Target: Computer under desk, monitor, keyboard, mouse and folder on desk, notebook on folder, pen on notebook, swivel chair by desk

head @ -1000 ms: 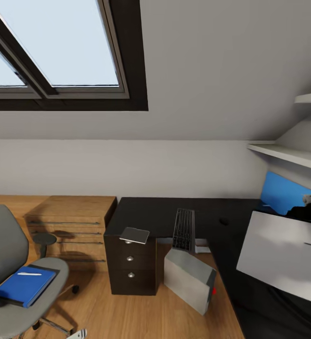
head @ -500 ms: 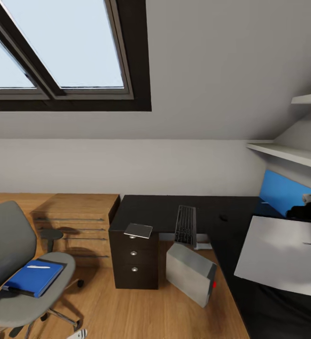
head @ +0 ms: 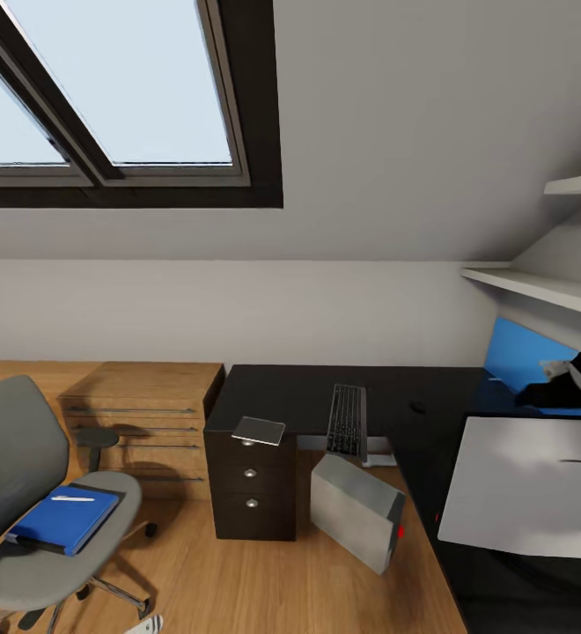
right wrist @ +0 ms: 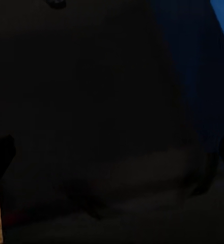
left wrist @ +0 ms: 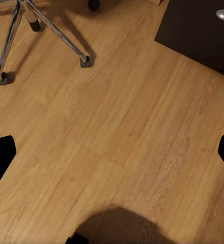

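- Desk (head: 282,392), one, bears one keyboard (head: 347,420), one mouse (head: 418,408) and one notebook (head: 259,431).
- One computer (head: 355,512) stands tilted on the floor beside the drawers.
- One folder (head: 62,518) with one pen (head: 71,499) lies on the swivel chair (head: 26,493).
- Both claws: fingertips spread wide, gripping nothing.

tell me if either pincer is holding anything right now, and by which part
Nothing is held. The left pincer is open over bare wood floor; the right pincer is open above the dark desk.
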### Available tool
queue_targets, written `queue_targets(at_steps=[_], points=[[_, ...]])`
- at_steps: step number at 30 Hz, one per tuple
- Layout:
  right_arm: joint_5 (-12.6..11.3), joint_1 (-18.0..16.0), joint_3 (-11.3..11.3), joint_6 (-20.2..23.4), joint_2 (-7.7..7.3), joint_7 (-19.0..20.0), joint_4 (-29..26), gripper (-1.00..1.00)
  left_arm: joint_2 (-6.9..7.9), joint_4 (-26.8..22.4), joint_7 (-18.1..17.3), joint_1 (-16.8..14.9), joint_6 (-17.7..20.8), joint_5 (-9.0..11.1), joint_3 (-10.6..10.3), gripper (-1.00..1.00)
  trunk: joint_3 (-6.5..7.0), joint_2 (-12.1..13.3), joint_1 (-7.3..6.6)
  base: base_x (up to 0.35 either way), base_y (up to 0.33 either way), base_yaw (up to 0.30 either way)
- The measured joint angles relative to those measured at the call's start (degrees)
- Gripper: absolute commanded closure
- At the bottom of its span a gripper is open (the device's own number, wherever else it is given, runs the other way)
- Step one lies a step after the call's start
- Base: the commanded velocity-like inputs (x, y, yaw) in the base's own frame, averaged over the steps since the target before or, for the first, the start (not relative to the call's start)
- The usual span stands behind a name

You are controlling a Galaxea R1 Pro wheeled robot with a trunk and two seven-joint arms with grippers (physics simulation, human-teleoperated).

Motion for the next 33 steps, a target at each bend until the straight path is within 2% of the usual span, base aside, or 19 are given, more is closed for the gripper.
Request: queue_targets(at_steps=[5, 6, 9, 20, 33], points=[[0.02, 0.00, 4.16, 0.02, 3.49, 1.32, 0.49, -1.00, 0.00, 0.00, 0.01, 0.00, 0.00, 0.00, 0.01, -1.00, 0.00, 0.00, 0.00, 0.000, 0.000, 0.000], [0.09, -0.01, 4.83, 0.01, 3.82, 1.67, 0.53, -1.00, 0.00, 0.00, 0.01, 0.00, 0.00, 0.00, 0.02, -1.00, 0.00, 0.00, 0.00, 0.000, 0.000, 0.000], [0.18, -0.01, 7.86, -0.04, 4.86, 6.07, 0.57, -1.00, 0.00, 0.00, 0.02, 0.03, 0.00, 0.00, -0.01, -1.00, 0.00, -0.01, 0.00, 0.000, 0.000, 0.000], [0.89, -0.01, 8.59, -0.08, 5.13, 7.82, 0.62, -1.00, 0.00, 0.01, 0.03, 0.01, 0.00, 0.00, -0.01, -1.00, 0.00, 0.00, 0.00, -0.010, 0.000, 0.000], [0.99, -0.02, 8.47, -0.07, 5.12, 7.85, 0.68, -1.00, 0.00, 0.00, 0.06, 0.02, 0.00, -0.08, -0.19, -1.00, 0.01, 0.00, 0.02, -0.152, 0.000, 0.000]])
